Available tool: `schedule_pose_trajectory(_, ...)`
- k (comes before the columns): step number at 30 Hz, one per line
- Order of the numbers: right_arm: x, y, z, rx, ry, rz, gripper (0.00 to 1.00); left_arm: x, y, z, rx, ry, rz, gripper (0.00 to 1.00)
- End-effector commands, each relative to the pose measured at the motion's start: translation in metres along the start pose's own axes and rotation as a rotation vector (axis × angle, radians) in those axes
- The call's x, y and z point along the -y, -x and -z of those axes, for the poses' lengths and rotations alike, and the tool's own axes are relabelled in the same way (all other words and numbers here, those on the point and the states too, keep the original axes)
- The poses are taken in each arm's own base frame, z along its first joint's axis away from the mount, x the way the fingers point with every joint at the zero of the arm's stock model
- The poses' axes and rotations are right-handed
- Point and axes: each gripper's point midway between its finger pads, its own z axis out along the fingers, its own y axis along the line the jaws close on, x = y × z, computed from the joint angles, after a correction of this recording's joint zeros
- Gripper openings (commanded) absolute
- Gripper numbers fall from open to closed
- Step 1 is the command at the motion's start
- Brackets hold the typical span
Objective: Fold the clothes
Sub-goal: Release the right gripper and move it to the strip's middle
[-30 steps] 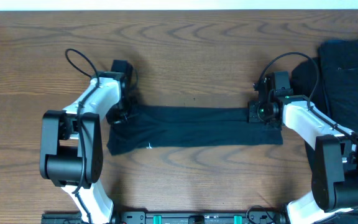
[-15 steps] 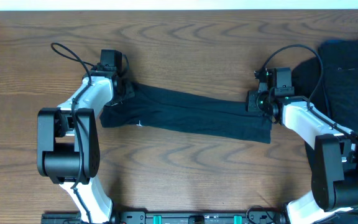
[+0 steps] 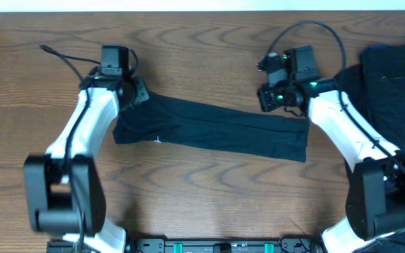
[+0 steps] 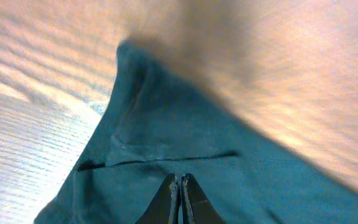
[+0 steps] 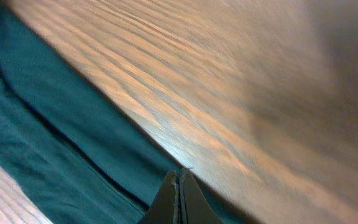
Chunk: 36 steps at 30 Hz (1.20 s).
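Observation:
The clothes on the wooden table include a dark navy garment (image 3: 209, 130) lying as a long, slightly slanted strip between my arms, with a tiny white tag (image 3: 158, 139) near its left end. My left gripper (image 3: 140, 95) is shut at the strip's upper left corner. In the left wrist view its closed tips (image 4: 182, 178) sit over flat fabric (image 4: 185, 130) with a seam, and nothing shows between them. My right gripper (image 3: 271, 105) is shut at the strip's upper edge near its right end. Its closed tips (image 5: 180, 173) lie right at the cloth's (image 5: 48, 143) border with bare wood.
More dark clothes (image 3: 399, 77) lie in a heap at the right edge of the table, behind my right arm. The table's far edge (image 3: 202, 10) runs along the top. Both arm bases stand at the near edge.
The garment's left end was drawn up and away, so the strip now slants. My left arm has stretched out. My right gripper has shifted up and left along the strip's upper edge.

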Motion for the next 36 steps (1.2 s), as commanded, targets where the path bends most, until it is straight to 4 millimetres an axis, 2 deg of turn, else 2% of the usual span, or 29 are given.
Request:
schedule_pose_trajectory(1, -0.016, 0.006, -0.007, 0.002, -0.026, 0.154, 0.03, 0.013, 0.006, 0.018, 0.014, -0.072, -0.017, 0.06)
schedule_pose_trajectory(3, -0.025, 0.004, -0.018, -0.008, -0.019, 0.198, 0.03, 0.011, 0.0, 0.015, -0.011, -0.063, -0.014, 0.06)
schedule_pose_trajectory(6, -0.035, -0.009, -0.039, -0.058, 0.003, 0.247, 0.04, 0.006, -0.013, 0.006, -0.061, -0.044, -0.012, 0.07)
schedule_pose_trajectory(12, -0.051, -0.048, -0.078, -0.198, 0.076, 0.293, 0.03, -0.005, -0.037, -0.014, -0.142, -0.01, -0.006, 0.06)
schedule_pose_trajectory(16, -0.064, -0.061, -0.075, -0.273, 0.128, 0.319, 0.02, -0.01, -0.046, -0.024, -0.178, 0.007, -0.004, 0.07)
schedule_pose_trajectory(24, -0.079, -0.038, -0.051, -0.293, 0.189, 0.309, 0.01, -0.015, -0.057, -0.045, -0.228, 0.028, -0.001, 0.07)
schedule_pose_trajectory(31, -0.07, -0.038, -0.057, -0.295, 0.143, 0.318, 0.02, -0.02, -0.067, -0.067, -0.263, 0.043, -0.002, 0.07)
schedule_pose_trajectory(36, -0.067, -0.047, -0.069, -0.324, 0.147, 0.31, 0.03, -0.02, -0.066, -0.069, -0.26, 0.042, -0.002, 0.06)
